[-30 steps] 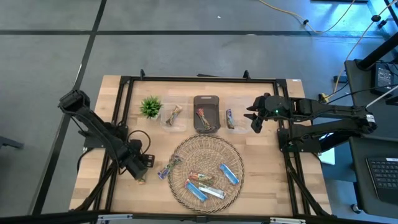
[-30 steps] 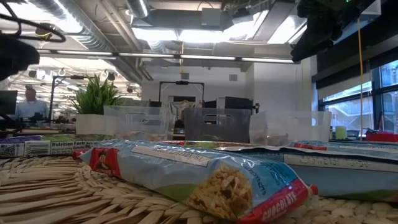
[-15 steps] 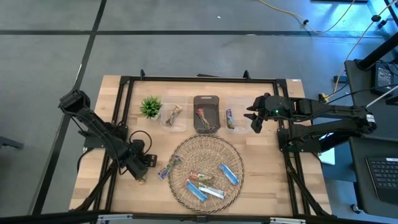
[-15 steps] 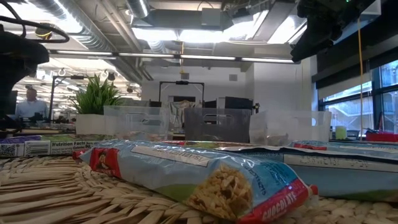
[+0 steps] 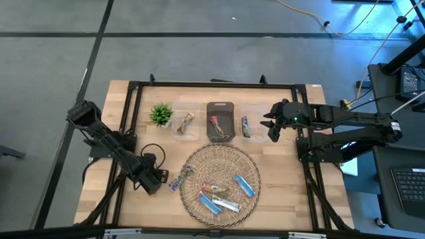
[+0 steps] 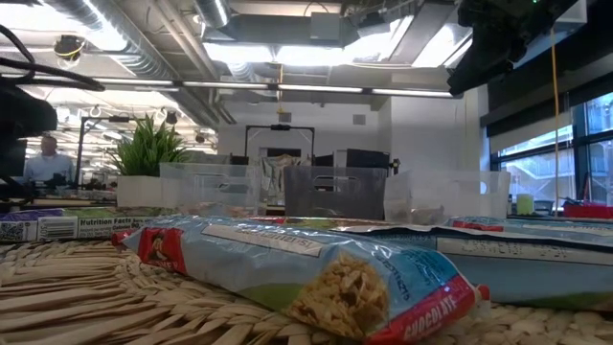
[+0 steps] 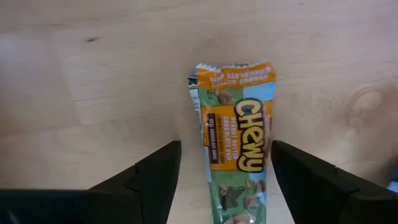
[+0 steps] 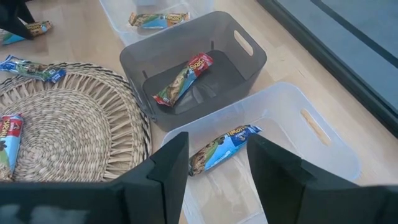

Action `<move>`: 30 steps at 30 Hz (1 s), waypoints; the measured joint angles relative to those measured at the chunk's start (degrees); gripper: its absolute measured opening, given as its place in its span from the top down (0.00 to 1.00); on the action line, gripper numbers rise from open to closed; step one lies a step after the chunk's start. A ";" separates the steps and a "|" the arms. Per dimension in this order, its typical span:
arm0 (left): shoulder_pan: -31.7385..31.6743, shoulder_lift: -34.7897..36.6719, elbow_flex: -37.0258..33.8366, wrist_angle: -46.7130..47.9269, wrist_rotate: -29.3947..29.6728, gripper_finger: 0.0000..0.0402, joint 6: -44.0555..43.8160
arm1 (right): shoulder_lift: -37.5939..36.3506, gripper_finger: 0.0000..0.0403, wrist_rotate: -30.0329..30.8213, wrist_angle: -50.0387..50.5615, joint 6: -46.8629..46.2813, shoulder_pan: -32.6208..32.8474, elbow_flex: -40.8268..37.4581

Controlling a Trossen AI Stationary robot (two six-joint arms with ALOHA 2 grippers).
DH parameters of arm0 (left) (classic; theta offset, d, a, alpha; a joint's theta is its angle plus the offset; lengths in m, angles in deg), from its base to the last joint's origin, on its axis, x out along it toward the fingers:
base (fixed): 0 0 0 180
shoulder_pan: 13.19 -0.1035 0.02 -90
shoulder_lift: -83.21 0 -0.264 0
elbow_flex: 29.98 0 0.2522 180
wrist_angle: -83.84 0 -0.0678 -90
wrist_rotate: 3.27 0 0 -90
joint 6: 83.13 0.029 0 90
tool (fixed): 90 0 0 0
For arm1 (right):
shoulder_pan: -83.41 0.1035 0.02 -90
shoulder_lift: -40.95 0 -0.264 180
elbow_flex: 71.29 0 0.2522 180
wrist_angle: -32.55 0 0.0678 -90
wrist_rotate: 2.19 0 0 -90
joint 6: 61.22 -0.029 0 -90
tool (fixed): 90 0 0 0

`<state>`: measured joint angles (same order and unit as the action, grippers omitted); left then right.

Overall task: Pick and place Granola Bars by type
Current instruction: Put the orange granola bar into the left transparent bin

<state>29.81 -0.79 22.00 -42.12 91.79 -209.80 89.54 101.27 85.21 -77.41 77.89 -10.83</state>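
Left gripper (image 7: 225,177) part open, straddling green-tan Chewy bar (image 7: 235,149) lengthwise near bench's front-left; right gripper (image 8: 216,163) open, farther off.

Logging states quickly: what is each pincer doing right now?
Left pincer: open, straddling a green Chewy bar on the table, not holding it.
Right pincer: open, empty, above the clear bin.

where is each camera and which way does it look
High: overhead, straight down on table; both arms show.
Low: table height, across snack bars toward bins.
Left wrist: down at green bar between open left tool fingers.
Right wrist: over grey bin and clear bin; open right tool fingers show.
High and right wrist share the woven mat.
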 joint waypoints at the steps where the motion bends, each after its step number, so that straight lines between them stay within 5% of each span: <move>1: -0.03 -0.65 0.07 -0.03 -0.54 0.39 0.04 | 0.00 0.59 0.00 -0.13 0.02 0.02 0.00; 30: 0.00 -1.43 1.92 1.74 0.23 0.75 -2.82 | 0.00 0.59 0.01 -0.53 0.10 0.02 0.00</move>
<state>29.81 -2.22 23.92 -40.38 92.02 -212.62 89.54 101.28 84.68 -77.31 77.91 -10.83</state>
